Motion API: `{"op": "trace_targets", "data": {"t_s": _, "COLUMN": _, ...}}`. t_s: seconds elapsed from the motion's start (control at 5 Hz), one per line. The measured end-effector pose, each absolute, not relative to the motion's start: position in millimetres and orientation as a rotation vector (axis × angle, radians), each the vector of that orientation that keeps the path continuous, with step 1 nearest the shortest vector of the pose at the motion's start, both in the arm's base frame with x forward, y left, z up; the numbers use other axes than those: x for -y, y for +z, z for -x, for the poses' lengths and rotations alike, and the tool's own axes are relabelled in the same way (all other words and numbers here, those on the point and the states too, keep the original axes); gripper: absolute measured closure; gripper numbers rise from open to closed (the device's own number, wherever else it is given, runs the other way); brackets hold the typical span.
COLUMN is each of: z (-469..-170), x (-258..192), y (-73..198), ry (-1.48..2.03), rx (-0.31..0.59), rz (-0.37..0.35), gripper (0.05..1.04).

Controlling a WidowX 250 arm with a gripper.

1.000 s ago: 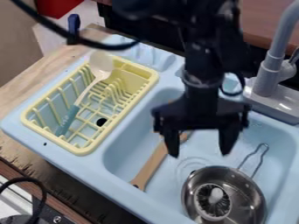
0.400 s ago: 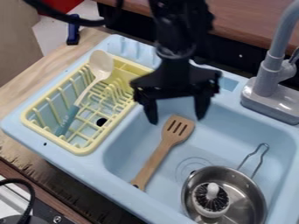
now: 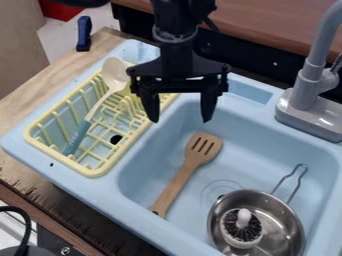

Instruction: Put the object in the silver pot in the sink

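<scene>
Your claw (image 3: 179, 120) hangs spread and empty (nothing between its tips); the brush (image 3: 242, 228) sits in the near-right pot (image 3: 286, 215).

So it's 1 fixed camera here, set up above the sink (image 3: 274, 142) and looking down into it at a pretty steep slant. It's aimed kinda diagonally from the front, towards the faucet (image 3: 309, 80) side, so the sink's edges run at an angle across the frame. Framing is fairly close: the sink unit takes up most of the shot, with the dish rack (image 3: 97, 171) on the left and the faucet cut off at the right edge. The silver pot (image 3: 284, 227) sits at the near end, clipped by the bottom edge, and the brown surface (image 3: 274, 25) along the top is farther off.
</scene>
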State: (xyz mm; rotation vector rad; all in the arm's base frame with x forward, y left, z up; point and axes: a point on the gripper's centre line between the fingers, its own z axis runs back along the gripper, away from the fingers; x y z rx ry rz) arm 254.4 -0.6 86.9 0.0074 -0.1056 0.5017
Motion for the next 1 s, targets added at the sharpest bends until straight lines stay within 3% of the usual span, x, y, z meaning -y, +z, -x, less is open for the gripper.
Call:
{"op": "trace_targets", "data": {"t_s": 0.6, "z": -264.9, "x": -30.2, "y": 88.4, "ry": 0.159, "rx": 0.177, "rz": -0.05, "gripper": 0.086}}
{"op": "trace_targets", "data": {"t_s": 1.0, "z": -301.6, "x": -18.1, "y": 88.0, "ry": 0.17, "rx": 0.266, "rz": -0.088, "gripper": 0.086}}
